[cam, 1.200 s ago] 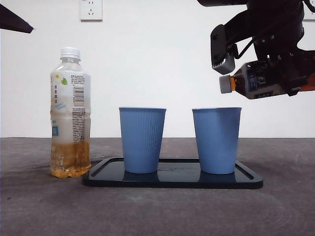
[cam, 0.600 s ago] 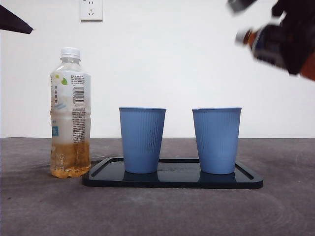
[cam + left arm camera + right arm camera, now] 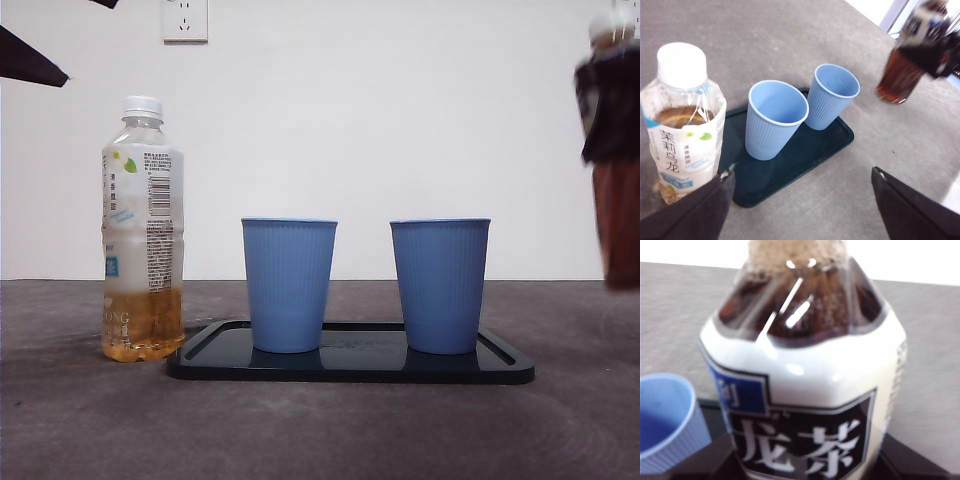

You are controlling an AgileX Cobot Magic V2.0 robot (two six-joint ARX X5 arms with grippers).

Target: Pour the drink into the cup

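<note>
Two blue cups stand on a black tray: the left cup and the right cup. My right gripper is shut on a dark tea bottle with a black and white label. It holds the bottle upright and blurred at the front view's right edge, to the right of the tray. The bottle also shows in the left wrist view. My left gripper is open and empty, back from the tray. Both cups look empty there.
A jasmine tea bottle with a white cap, about a quarter full of yellow drink, stands left of the tray and close to my left gripper. A wall socket is on the back wall.
The dark bottle was lying sideways above the right cup. It has swung upright and moved right, away from the cup. Cups, tray and jasmine bottle have not moved.
</note>
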